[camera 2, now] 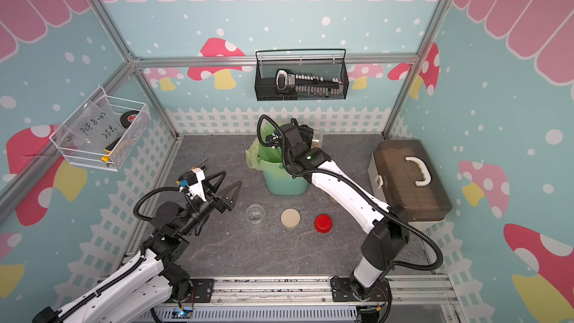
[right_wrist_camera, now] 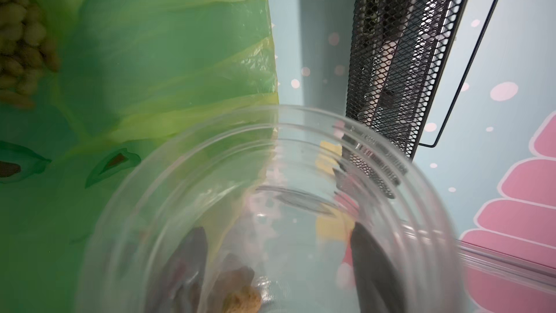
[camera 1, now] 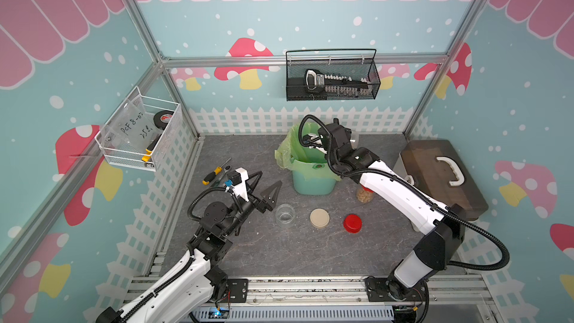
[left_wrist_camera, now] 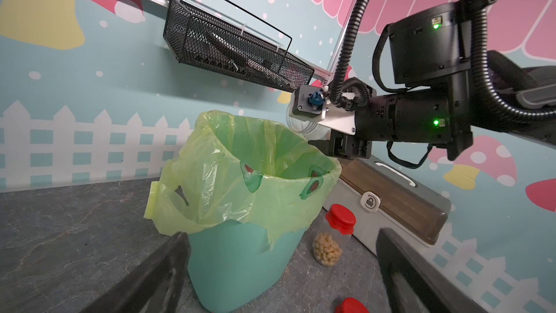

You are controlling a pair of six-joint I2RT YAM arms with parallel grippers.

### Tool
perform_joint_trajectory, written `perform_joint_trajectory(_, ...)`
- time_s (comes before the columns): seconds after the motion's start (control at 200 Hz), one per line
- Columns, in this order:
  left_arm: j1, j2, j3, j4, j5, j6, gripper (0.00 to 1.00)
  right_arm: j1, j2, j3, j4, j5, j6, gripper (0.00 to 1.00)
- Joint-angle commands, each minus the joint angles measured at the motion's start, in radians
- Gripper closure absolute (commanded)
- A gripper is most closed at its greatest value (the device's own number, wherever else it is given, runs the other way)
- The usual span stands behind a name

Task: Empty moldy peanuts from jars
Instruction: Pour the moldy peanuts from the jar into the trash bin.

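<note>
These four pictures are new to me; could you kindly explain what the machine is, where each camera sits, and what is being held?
Two robot arms stand at a table. The two top views look down from overhead; each wrist view comes from a camera on one arm. The right claw holds a clear jar tipped above the bin, whose green bag holds peanuts. The left claw is open and empty. On the table lie an empty jar, a beige lid, a red lid, a closed jar of peanuts and a toolbox.
</note>
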Motion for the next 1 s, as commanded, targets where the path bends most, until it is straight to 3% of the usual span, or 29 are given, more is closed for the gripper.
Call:
perform_joint_trajectory(0.0,0.004,-0.011,-0.008,0.018,0.008,-0.015,0.05,0.001,0.01,-0.001,0.076,0.098,-0.101,0.45)
perform_joint_trajectory(0.32,0.004,-0.032,-0.015,0.0,-0.036,-0.009,0.05,0.018,0.033,0.001,0.105,0.127,-0.154,0.45)
perform_joint_trajectory(0.565,0.009,-0.046,-0.018,-0.062,-0.176,-0.024,0.01,0.02,0.017,-0.007,0.105,0.112,-0.147,0.45)
perform_joint_trajectory(0.996,0.047,-0.066,-0.026,-0.102,-0.22,-0.052,0.01,0.03,0.079,-0.035,0.207,0.251,-0.342,0.45)
